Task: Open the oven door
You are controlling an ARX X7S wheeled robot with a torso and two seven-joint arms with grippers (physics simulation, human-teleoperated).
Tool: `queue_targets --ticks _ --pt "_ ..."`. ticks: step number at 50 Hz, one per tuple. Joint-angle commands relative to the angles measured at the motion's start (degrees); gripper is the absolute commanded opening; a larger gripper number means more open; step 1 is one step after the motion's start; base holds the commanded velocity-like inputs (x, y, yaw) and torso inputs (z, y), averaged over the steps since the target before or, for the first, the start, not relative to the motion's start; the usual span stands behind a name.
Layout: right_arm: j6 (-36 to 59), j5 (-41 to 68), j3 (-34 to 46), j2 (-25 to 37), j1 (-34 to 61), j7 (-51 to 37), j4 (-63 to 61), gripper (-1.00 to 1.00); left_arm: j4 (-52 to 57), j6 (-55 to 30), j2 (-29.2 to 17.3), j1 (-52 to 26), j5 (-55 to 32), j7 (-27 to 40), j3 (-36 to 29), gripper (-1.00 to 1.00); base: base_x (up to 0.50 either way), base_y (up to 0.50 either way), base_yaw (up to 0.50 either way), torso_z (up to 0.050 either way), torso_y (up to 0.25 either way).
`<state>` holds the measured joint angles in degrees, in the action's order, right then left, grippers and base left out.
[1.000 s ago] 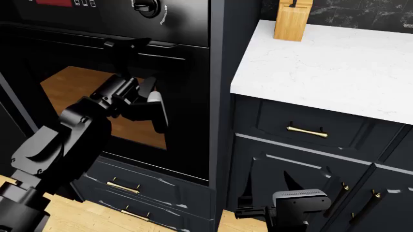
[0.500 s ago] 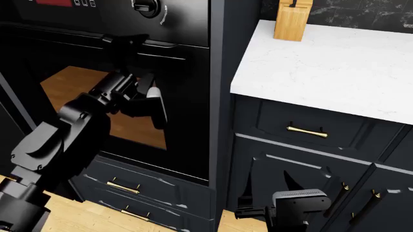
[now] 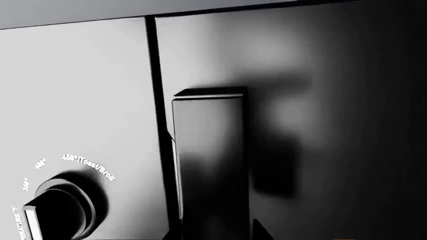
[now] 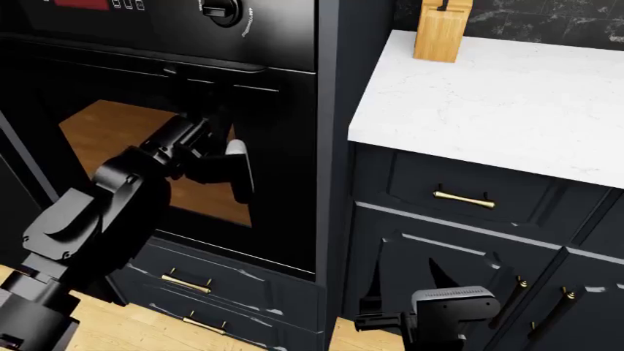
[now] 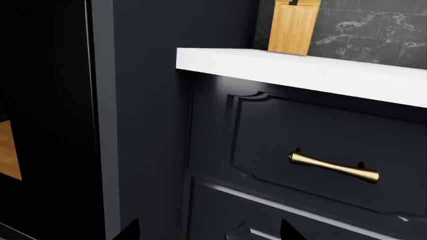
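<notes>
Oven door (image 4: 263, 175) sits beside a knob (image 3: 57, 212) marked "450°/Toast/Broil"; left end effector (image 4: 229, 164) and right end effector (image 4: 410, 318): grip state unclear.

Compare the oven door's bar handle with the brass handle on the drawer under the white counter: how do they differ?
The oven door's bar handle is glossy black and long, running along the door's top edge; the brass drawer handle is gold-coloured and short, centred on its dark navy front. The left arm is raised in front of the oven door just below the bar; no arm is near the brass handle. Both handles lie horizontal and stand off their panels.
</notes>
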<state>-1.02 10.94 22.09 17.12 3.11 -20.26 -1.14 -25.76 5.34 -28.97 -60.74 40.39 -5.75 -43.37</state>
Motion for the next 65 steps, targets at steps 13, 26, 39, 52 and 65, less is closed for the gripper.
queue_targets --ticks 13,26,39,52,65 --pt "0.0 0.3 0.3 0.3 0.0 -0.4 -0.2 1.0 2.5 -1.0 -0.1 -0.1 -1.9 -0.7 2.0 -1.0 0.0 0.0 0.0 0.0 0.001" --pt "-0.3 0.3 0.5 0.4 0.2 -0.5 0.1 1.0 3.5 -1.9 -0.2 -0.5 -0.7 1.6 2.5 -1.0 0.0 0.0 0.0 0.0 0.002" --pt "-0.4 0.5 0.8 0.4 0.3 -0.5 0.7 1.0 11.2 -2.5 -4.8 1.6 3.1 4.1 3.1 -1.0 0.0 0.0 0.0 0.0 0.003" --pt "-0.5 0.6 1.0 0.5 0.3 -0.7 0.6 1.0 16.5 -3.6 -6.8 3.3 3.2 4.8 4.7 -1.0 0.0 0.0 0.0 0.001 0.004" --pt "-0.5 0.6 1.2 0.7 0.3 -0.9 0.5 1.0 20.3 -4.3 -8.8 5.8 2.2 5.6 6.3 -1.0 0.0 0.0 0.0 0.002 0.005"
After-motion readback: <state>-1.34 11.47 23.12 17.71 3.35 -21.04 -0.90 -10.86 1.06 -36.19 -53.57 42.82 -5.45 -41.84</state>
